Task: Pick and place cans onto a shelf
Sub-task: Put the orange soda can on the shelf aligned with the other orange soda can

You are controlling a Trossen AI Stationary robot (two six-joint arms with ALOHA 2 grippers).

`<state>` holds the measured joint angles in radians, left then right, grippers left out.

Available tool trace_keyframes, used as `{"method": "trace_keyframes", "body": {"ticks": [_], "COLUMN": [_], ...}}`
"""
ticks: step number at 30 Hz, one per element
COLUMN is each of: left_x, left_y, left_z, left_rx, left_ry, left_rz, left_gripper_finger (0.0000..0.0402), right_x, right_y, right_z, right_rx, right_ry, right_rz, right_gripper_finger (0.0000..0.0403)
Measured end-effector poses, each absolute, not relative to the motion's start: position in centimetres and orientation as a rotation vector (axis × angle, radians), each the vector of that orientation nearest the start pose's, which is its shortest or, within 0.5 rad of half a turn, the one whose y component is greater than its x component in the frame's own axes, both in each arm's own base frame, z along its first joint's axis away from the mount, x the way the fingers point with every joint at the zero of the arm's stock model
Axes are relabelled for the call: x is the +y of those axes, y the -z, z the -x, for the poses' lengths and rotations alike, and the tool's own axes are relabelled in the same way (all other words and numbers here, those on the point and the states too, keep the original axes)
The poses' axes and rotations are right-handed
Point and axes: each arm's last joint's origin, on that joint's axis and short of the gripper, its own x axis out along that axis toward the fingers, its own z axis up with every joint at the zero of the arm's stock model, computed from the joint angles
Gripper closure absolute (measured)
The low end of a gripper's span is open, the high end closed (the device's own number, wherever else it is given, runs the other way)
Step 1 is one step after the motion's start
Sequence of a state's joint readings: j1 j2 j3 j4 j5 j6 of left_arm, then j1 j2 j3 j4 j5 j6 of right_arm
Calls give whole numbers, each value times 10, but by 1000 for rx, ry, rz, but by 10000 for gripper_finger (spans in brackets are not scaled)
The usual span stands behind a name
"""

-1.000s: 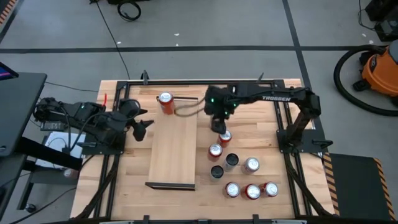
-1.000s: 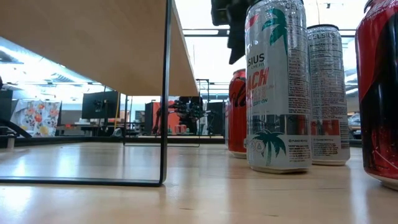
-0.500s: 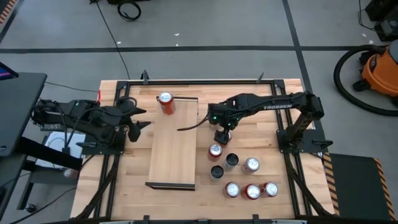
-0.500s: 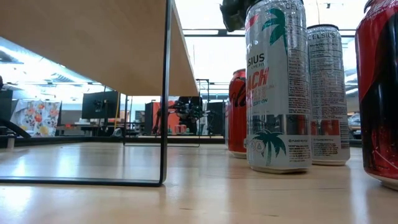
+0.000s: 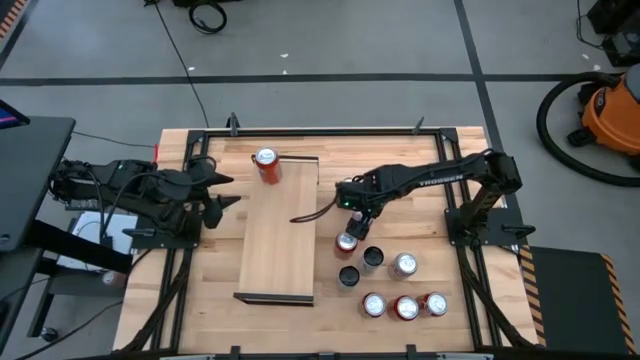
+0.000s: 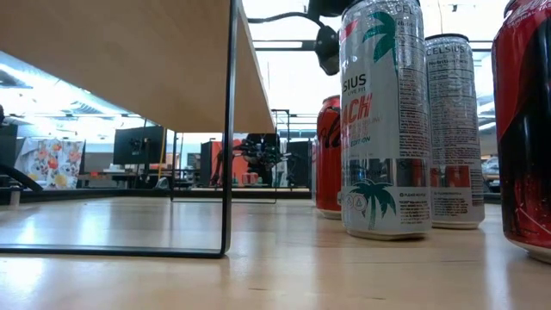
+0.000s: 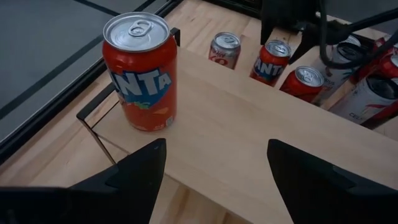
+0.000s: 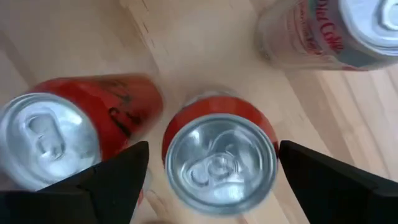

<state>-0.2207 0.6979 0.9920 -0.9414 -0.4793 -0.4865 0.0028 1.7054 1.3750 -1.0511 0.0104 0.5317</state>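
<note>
Since a second ago our right gripper [image 5: 351,232] has travelled from the far end of the can cluster to just above the cluster's red Fanta can [image 5: 346,242], and its fingers have spread apart; the wrist view shows that can's top [image 8: 219,163] centred between them, not yet gripped. The left arm has barely shifted.

The wooden table [image 5: 430,160] carries everything. The shelf [image 5: 280,230] lies along its middle, with dark rails at both short ends. On the shelf's far corner stands one orange Fanta can [image 5: 266,163], upright. Our left gripper [image 5: 218,190] waits off the shelf's left side, near that can, fingers apart and holding nothing; its wrist view looks across the board at the Fanta can [image 7: 140,71].

The remaining cans [image 5: 403,306] stand upright on the table to the right of the shelf, well clear of its edge.
</note>
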Motion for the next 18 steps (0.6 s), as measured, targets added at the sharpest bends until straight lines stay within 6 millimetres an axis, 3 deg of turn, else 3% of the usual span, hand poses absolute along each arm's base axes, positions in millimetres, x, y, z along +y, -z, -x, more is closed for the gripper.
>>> {"method": "trace_keyframes", "body": {"ticks": [9,14,18], "left_x": [-11,-11,-11], "left_y": [-345,-345,-345], "left_z": [-110,-110,-110], "left_rx": [530,532,534], "left_ry": [-393,-392,-388], "left_rz": [244,232,220], "left_gripper_finger": [111,111,111], "right_x": [-8,-12,-17], "right_y": [-219,-220,-234], "right_z": [-321,-321,-324], "right_rx": [1358,1350,1358], "right_ry": [316,294,297], "right_rz": [-461,-428,-424], "right_gripper_finger": [56,84,84]}}
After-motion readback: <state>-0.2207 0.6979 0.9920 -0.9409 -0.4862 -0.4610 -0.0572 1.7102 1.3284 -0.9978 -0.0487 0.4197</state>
